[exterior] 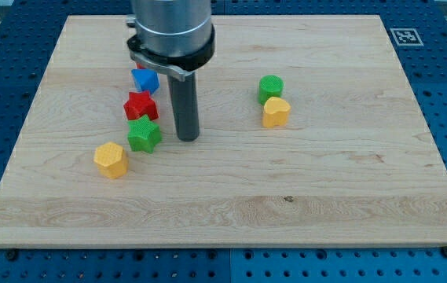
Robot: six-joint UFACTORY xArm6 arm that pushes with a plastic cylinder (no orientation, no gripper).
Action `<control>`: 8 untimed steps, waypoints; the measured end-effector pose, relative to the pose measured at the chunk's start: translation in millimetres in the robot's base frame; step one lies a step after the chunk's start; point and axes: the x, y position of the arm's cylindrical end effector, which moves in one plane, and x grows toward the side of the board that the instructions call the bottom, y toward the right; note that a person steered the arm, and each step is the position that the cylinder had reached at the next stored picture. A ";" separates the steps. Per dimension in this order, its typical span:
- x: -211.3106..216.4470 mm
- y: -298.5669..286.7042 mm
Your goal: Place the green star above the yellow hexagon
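The yellow hexagon (111,159) lies just below-left of the green star (144,134), my tip (188,138) just right.

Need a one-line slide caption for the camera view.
My tip rests on the wooden board just right of the green star, which sits up-right of the yellow hexagon.

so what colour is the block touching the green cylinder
Yellow: the yellow block sits just below the green cylinder, shown in the camera view.
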 end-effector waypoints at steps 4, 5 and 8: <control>-0.2 -43.7; -2.8 2.9; -54.0 18.7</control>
